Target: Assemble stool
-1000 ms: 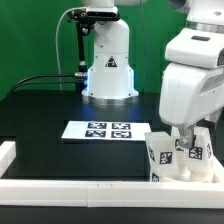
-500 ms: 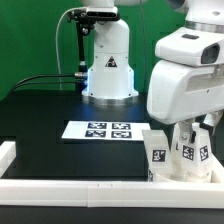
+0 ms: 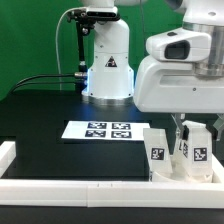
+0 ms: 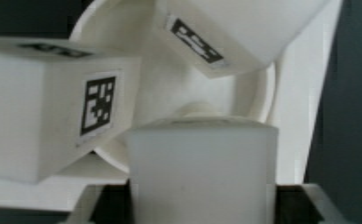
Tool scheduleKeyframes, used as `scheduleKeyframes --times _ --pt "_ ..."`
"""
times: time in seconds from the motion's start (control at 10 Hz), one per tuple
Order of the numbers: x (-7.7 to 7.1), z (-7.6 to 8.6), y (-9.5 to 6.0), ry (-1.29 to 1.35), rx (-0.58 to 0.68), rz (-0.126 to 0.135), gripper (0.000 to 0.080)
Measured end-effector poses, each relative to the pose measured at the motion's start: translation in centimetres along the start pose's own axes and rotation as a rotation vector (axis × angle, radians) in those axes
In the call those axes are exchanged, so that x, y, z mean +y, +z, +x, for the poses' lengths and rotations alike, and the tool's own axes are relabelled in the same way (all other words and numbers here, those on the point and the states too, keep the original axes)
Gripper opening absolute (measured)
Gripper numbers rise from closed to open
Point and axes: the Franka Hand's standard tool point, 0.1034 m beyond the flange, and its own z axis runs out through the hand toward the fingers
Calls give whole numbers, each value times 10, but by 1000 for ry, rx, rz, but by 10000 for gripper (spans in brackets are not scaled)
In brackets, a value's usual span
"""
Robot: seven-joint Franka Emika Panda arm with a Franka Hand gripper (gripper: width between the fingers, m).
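My gripper (image 3: 190,128) hangs at the exterior view's right over a cluster of white tagged stool parts. In the wrist view a white stool leg (image 4: 199,160) stands between my fingers and fills the gap, so my gripper (image 4: 199,205) looks shut on it. That leg also shows in the exterior view (image 3: 196,150). A second leg (image 3: 158,152) stands just to its left. Close behind the held leg, the wrist view shows the round seat disc (image 4: 267,100) lying flat and two more tagged legs (image 4: 53,110) (image 4: 231,35).
The marker board (image 3: 97,129) lies on the black table in the middle. The robot's white base (image 3: 108,60) stands behind it. A long white frame rail (image 3: 70,188) runs along the front edge, with another rail (image 3: 6,155) at the left.
The white hand has turned in place. The two legs under it have turned.
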Motion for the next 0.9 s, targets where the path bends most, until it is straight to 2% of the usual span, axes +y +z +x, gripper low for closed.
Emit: scheduleKeyframes --times 0.3,0.5,0.7,0.9 --pt "1 0 0 219 0 6 336" --pt "0 0 0 474 -1 9 336" --pt "-5 0 1 838 22 43 336" --pt "-4 2 0 993 16 51 336"
